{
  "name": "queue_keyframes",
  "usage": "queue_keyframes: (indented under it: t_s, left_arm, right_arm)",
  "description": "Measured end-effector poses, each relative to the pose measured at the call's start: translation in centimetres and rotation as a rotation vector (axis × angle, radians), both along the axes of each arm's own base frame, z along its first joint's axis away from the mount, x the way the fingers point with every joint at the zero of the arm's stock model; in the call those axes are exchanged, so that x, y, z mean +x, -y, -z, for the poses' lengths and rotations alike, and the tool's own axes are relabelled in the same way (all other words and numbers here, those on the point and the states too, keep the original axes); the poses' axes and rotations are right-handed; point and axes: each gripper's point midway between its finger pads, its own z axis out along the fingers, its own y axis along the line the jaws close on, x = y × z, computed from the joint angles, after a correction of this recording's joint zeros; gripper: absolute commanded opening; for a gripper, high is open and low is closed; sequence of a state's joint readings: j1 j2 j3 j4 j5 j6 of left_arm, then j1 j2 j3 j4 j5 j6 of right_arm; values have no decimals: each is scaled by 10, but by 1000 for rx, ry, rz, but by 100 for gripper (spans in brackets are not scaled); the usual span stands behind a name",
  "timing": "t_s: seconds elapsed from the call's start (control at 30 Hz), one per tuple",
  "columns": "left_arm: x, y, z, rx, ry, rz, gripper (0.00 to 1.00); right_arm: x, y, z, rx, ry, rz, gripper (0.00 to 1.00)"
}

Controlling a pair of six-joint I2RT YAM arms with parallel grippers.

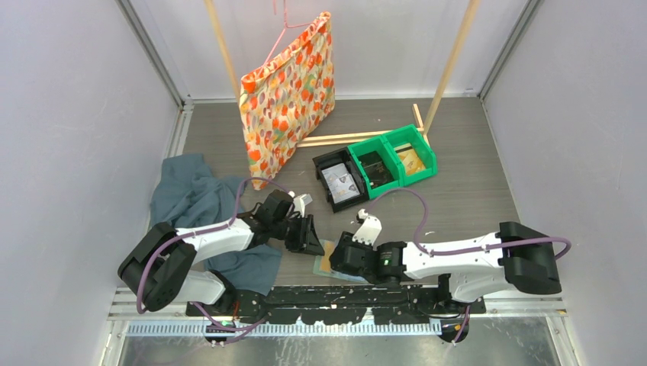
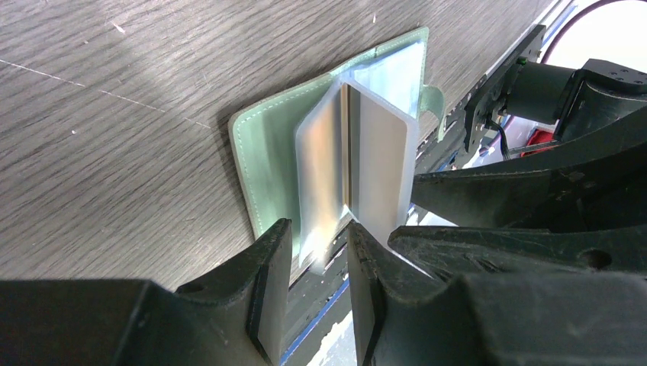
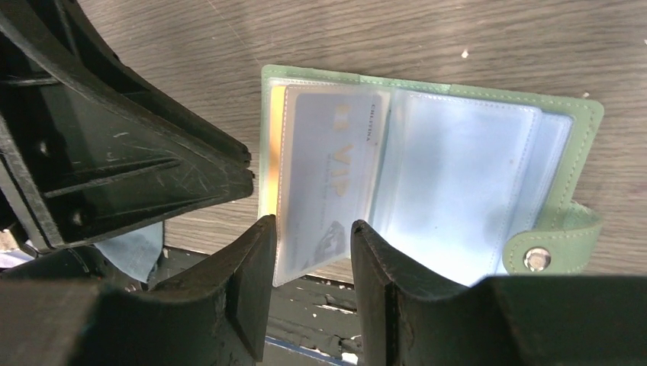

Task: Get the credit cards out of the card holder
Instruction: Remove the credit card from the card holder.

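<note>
Seeing the card holder (image 1: 328,261) open at the table's (image 1: 473,191) near edge from the top, we find the left gripper (image 2: 318,229) narrow around an upright clear sleeve (image 2: 374,168) on left wrist, and the right gripper (image 3: 313,225) narrow astride the sleeved VIP card (image 3: 328,152) on right wrist, and we cannot tell whether either one grips.

The top camera looks steeply down from high on the near side of the card holder (image 1: 329,261), far off, while both wrist cameras sit close over it, looking past the left tool (image 2: 319,229) and right tool (image 3: 313,223) from either side, all three sharing it.
</note>
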State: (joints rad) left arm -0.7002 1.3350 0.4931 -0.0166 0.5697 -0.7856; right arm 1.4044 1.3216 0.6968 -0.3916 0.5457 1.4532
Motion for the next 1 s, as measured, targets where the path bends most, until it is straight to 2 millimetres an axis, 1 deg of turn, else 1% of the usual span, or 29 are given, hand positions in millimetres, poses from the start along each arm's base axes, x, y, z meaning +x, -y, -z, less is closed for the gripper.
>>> queue_keyframes:
  t_s: [0.23, 0.47, 0.6, 0.83, 0.93, 1.0]
  left_arm:
    - [0, 0, 0, 0, 0, 0, 34]
    - [0, 0, 0, 0, 1, 0, 34]
    - [0, 0, -1, 1, 0, 0, 34]
    - [-1, -1, -1, 3, -1, -1, 34]
    - [-1, -1, -1, 3, -1, -1, 34]
    - [0, 0, -1, 1, 0, 0, 35]
  right_arm:
    - [-7, 17, 1, -1, -7, 24, 46]
    - [-16, 50, 7, -36, -22, 63, 45]
    - [-14, 63, 3, -45, -13, 89, 45]
    - [-9, 69, -2, -58, 19, 104, 46]
    - [-7, 65, -6, -62, 38, 97, 46]
    - [-4, 58, -10, -58, 55, 86, 47]
